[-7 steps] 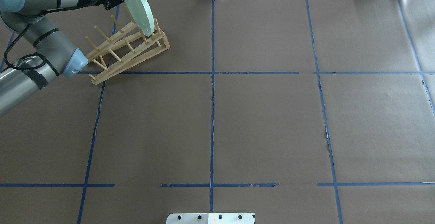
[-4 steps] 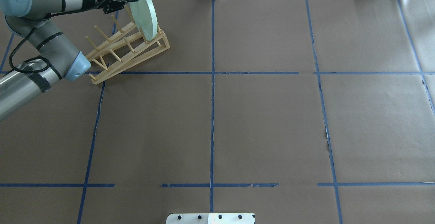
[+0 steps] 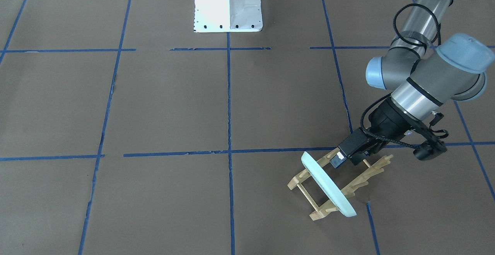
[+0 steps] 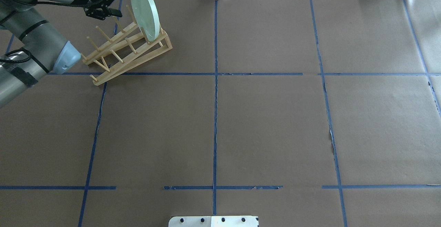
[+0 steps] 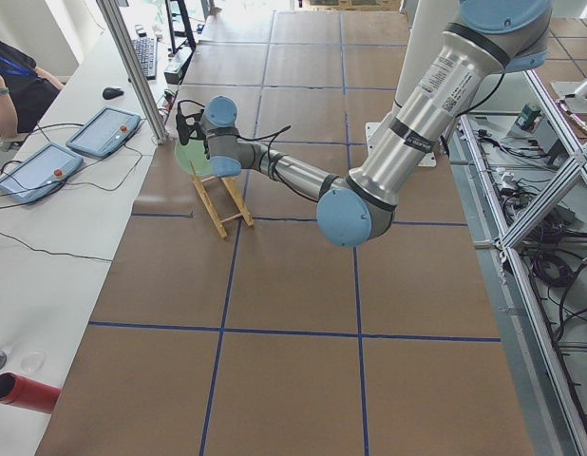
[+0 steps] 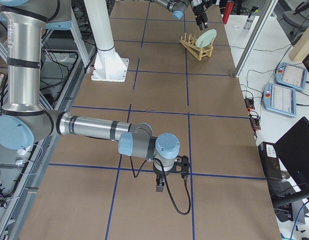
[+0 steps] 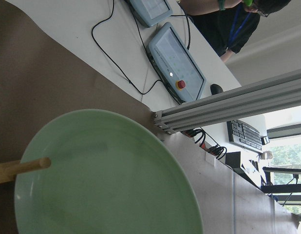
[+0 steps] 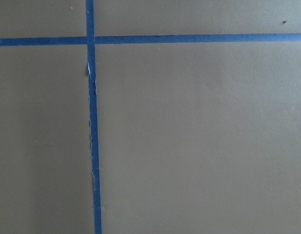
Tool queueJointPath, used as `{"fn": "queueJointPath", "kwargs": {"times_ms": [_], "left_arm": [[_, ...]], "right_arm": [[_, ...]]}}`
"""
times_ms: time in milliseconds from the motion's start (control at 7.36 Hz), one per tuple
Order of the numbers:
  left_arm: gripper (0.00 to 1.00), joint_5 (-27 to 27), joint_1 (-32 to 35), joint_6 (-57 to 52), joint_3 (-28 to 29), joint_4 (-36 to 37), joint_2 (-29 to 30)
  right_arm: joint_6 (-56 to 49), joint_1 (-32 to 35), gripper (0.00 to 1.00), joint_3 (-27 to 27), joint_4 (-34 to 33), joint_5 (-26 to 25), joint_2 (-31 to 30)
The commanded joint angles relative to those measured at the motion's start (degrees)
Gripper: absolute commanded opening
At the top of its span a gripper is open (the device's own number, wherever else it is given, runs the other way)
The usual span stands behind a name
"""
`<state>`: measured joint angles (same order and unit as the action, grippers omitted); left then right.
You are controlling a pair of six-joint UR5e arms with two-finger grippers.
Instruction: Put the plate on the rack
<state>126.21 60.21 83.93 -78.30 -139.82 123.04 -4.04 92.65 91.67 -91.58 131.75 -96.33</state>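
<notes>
The plate (image 4: 149,15) stands on edge, leaning slightly, between the pegs at the end of the rack (image 4: 131,56) that lies nearest the counter's (image 4: 262,116) far edge; the rack sits in the counter's far left corner. Just beside the plate's upper rim hangs the left gripper (image 3: 340,153), its jaws spread apart and clasping nothing. The right gripper (image 6: 160,185) points down at bare counter near the right edge, and whether it is parted or closed cannot be told.
</notes>
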Motion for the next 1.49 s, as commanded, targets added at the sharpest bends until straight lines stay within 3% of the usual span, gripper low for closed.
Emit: {"fn": "queueJointPath", "kwargs": {"times_ms": [0, 136, 272, 543, 815, 1358], "left_arm": [[1.0, 3.08, 2.45, -26.39, -10.43, 30.61, -4.29], [1.0, 2.99, 5.07, -41.5, -15.52, 41.27, -7.35], [1.0, 2.99, 8.58, -54.44, -17.31, 47.56, -9.73], [1.0, 3.34, 17.17, -77.57, -17.68, 51.84, -15.34], [1.0, 3.78, 27.1, -83.72, -17.42, 51.41, -24.55], [1.0, 6.94, 28.83, -92.09, -16.01, 52.46, -27.07]], "right_arm": [[0.0, -0.01, 1.0, 0.0, 0.0, 0.0, 0.0], [0.0, 0.07, 1.0, 0.0, 0.0, 0.0, 0.0], [0.0, 0.07, 1.0, -0.08, 0.0, 0.0, 0.0], [0.0, -0.01, 1.0, -0.08, 0.0, 0.0, 0.0], [0.0, 0.07, 1.0, -0.09, 0.0, 0.0, 0.0], [0.0, -0.01, 1.0, 0.0, 0.0, 0.0, 0.0]]}}
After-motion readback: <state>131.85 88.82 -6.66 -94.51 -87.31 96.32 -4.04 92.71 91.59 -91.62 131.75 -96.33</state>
